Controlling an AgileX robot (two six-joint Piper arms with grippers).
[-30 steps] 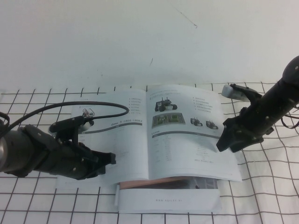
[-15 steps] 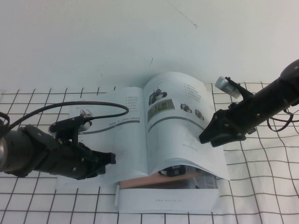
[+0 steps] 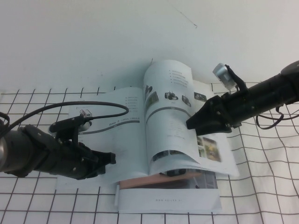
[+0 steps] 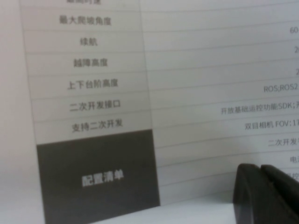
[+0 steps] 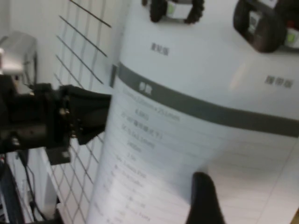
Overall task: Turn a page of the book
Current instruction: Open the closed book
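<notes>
Book (image 3: 135, 140) lay open on the gridded white cloth (image 3: 261, 186), spine roughly mid-frame in the high view. Thin, large-format, glossy white paper; pale sheen on the sheets, grey bands across the print.

Page (image 3: 170, 116) stood lifted off the book's right half, bowed into a smooth arch, curling toward the spine. Printed with small black tracked robots, a grey curved band, fine text. Beneath it the next sheet showed at the book's right edge, with a small brownish photo.

Right gripper (image 3: 190, 124) was at the lifted page's outer edge, right of the spine, black matte housing. Fingers looked spread fairly wide; I couldn't tell whether they pinched the sheet or just pushed it.

Left gripper (image 3: 111, 158) sat low on the book's left half, near its lower edge. Its fingers looked closed together with nothing between them.

Left wrist view only: close-up of the left sheet's table, grey-banded rows, dark grey block with white characters, black finger (image 4: 266, 193) just over the paper.

Right wrist view only: the page's curved face up close, grey band, wheeled robot photos, one dark fingertip (image 5: 205, 200) against the paper, the left arm (image 5: 56, 116) beyond the book.

A white booklet (image 3: 168, 200) with a colour picture lay under the book's near edge.
</notes>
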